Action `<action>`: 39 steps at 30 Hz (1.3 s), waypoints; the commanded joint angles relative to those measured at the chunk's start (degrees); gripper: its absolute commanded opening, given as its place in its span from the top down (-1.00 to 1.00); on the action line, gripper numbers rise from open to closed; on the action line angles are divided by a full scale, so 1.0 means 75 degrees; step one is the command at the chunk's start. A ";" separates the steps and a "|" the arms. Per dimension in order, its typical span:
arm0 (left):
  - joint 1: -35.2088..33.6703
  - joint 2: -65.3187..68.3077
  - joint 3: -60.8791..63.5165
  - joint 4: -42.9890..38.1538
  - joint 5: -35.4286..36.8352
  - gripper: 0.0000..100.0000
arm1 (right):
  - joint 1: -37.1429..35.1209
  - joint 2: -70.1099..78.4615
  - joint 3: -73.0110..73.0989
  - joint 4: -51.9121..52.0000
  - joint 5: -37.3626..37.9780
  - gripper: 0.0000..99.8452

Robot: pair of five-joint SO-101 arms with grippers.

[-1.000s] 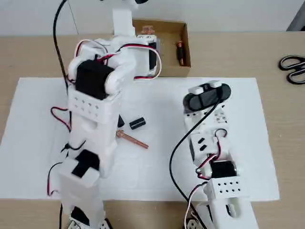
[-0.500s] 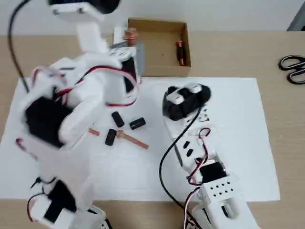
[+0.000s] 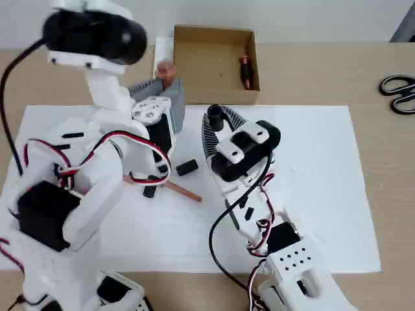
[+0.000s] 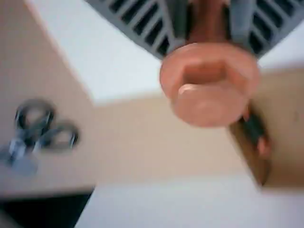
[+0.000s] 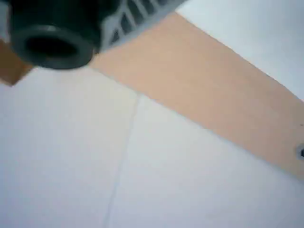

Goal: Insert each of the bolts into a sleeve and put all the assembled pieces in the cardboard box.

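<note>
The left gripper (image 3: 163, 83) is clamped on the shank of a copper bolt (image 3: 166, 68), hex flanged head free, just off the cardboard box's (image 3: 188, 65) 9 o'clock wall. The right gripper (image 3: 220, 126) pinches a black sleeve (image 3: 214, 116) with its open bore tilted up, near the white sheet's (image 3: 324, 181) 12 o'clock edge. A second bolt (image 3: 181, 191) lies along a 10-to-4 line beside two loose sleeves (image 3: 187, 168). In the box, an assembled piece (image 3: 245, 71) lies 12-to-6. Scissors (image 3: 397, 94) sit at 2 o'clock.
</note>
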State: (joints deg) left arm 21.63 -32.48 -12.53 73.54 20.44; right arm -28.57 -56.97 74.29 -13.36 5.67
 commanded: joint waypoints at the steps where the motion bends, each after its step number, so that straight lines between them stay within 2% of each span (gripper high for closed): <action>1: 0.0105 -0.0821 0.1928 -0.2731 0.0000 0.99 | -0.0076 -0.0170 -0.0094 -0.0240 -0.0059 0.99; 7: 0.0492 -0.2333 0.5163 -0.6154 -0.0059 0.99 | -0.0064 -0.0170 -0.0094 -0.0240 -0.0047 0.99; 9: 0.0492 -0.2778 0.6195 -0.7267 -0.0422 0.99 | -0.0064 -0.0170 -0.0094 -0.0240 -0.0047 0.99; 11: 0.0516 -0.3200 0.7051 -0.8076 -0.1032 0.99 | -0.0053 -0.0229 -0.0094 -0.0240 -0.0047 0.99; 13: 0.0551 -0.3493 0.7590 -0.8440 -0.1196 0.99 | -0.0053 -0.0522 -0.0094 -0.0240 -0.0035 0.99; 16: 0.0504 -0.3575 0.7836 -0.8475 -0.0821 0.99 | -0.0064 -0.1225 -0.0094 -0.0182 0.0059 0.99; 22: 0.0539 -0.3575 0.7812 -0.8510 -0.0703 0.99 | -0.0264 -0.2174 0.0680 -0.0229 0.1571 0.99; 27: 0.0551 -0.3610 0.7660 -0.8475 -0.0727 0.99 | -0.0873 -0.2925 0.1547 -0.0205 0.1676 0.99; 30: 0.0539 -0.3610 0.7414 -0.8393 -0.0727 0.99 | -0.0897 -0.3194 0.1817 -0.0193 0.1676 0.99; 36: 0.0551 -0.3657 0.6687 -0.6482 -0.0692 0.99 | -0.0604 -0.3347 0.1793 -0.0217 0.1641 0.99; 39: 0.0563 -0.3962 0.6535 -0.6224 -0.0680 0.99 | -0.0264 -0.3358 0.1887 -0.0205 0.1313 0.99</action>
State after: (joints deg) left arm 25.58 -59.56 40.48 25.36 14.81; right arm -32.53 -80.97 88.88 -13.89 17.80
